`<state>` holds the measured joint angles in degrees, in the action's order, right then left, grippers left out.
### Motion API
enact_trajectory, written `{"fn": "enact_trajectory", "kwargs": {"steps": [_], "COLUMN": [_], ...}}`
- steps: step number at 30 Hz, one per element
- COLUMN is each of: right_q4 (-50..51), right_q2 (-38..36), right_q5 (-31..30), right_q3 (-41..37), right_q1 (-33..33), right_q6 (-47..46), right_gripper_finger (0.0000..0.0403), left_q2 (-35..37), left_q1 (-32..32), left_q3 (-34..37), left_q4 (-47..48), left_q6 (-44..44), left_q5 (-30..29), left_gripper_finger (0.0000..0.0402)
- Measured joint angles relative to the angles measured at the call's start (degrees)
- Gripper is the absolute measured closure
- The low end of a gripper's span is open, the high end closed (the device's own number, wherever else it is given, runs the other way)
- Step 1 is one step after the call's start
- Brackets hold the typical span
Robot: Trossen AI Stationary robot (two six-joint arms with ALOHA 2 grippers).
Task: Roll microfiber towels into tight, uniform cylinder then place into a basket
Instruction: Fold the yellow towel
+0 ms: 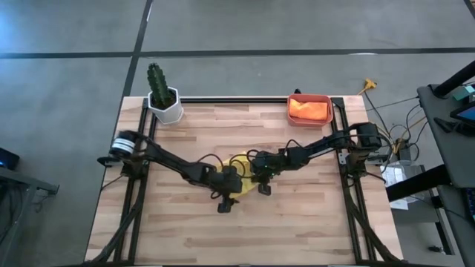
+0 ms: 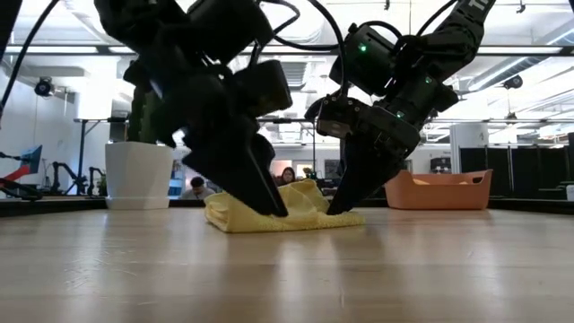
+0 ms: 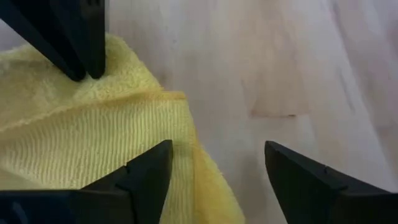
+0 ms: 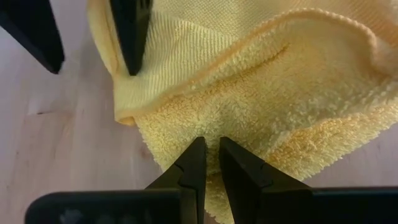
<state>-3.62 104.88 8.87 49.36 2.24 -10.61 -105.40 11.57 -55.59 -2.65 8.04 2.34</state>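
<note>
1. Only the high view shows the orange towel (image 1: pixel 309 109) lying inside the basket (image 1: pixel 309 97) at the worktop's (image 1: pixel 297 215) far right corner.
2. Two towels, one basket.
3. Left gripper (image 3: pixel 214 177): fingers apart, straddling the yellow towel's (image 2: pixel 285 211) edge mid-worktop.
4. Right gripper (image 4: pixel 210 163): fingers nearly together, pinching that towel.
</note>
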Motion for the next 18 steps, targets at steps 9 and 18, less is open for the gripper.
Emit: {"fn": "enact_trajectory", "kwargs": {"steps": [9, 18], "right_q4": [0.0, 0.0], "right_q2": [0.0, 0.0], "right_q5": [0.0, -0.1], "right_q3": [0.0, 0.0], "right_q1": [0.0, 0.1], "right_q6": [-2.9, -2.9], "right_gripper_finger": [0.036, 0.036], "left_q2": [-1.8, -1.9], "left_q1": [0.1, 0.1], "left_q3": [-0.7, -4.7], "left_q4": [0.3, 6.4], "left_q6": [0.4, 0.8], "left_q5": [-1.6, -5.1], "left_gripper_finger": [0.0162, 0.0215]}}
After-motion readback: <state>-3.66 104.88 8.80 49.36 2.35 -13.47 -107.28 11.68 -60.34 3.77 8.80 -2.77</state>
